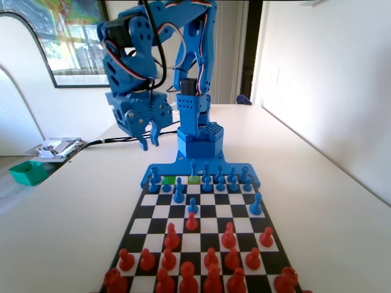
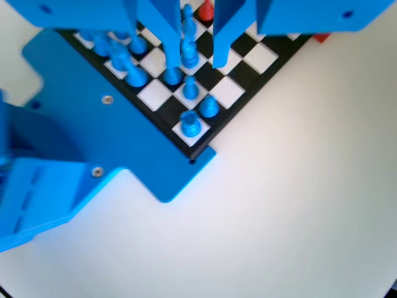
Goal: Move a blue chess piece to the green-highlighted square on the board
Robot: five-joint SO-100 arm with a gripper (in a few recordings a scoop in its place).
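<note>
Chessboard (image 1: 201,210), flat, black-and-white chequered, lies lengthwise on the white desk (image 1: 330,195) in the fixed view. Nearest rows hold the small red plastic pieces (image 1: 189,268), packed in the front two or three ranks; one red pawn (image 1: 192,221) stands further up, mid-board. Just beyond it and close to it stands a lone blue pawn (image 1: 193,206). Another blue piece (image 1: 256,204) stands on the right side of the board at about the same depth, and a tall blue piece (image 1: 178,190) sits left of centre, one rank past. Behind those, the small blue plastic pieces (image 1: 208,179) fill the far ranks. Two green-highlighted squares (image 1: 169,180) show in the far rank area, left of centre; second one (image 1: 194,179) just to its right. A tall blue piece stands on the second as far as I can tell.

Blue base plate (image 1: 198,171) joins the board's far edge and carries the blue arm (image 1: 195,91). Two-finger blue hand (image 1: 150,135) hangs above the desk, beyond and left of the board's far-left corner, well above the pieces. Fingers nearly shut, nothing between them.

Wrist view: hand (image 2: 192,37) drops from the top edge, gap between fingers empty, over a corner of the board (image 2: 248,62). A blue rook-like piece (image 2: 191,124) sits on the corner square, more blue pieces around it. Green tray (image 1: 27,172) sits far left.
</note>
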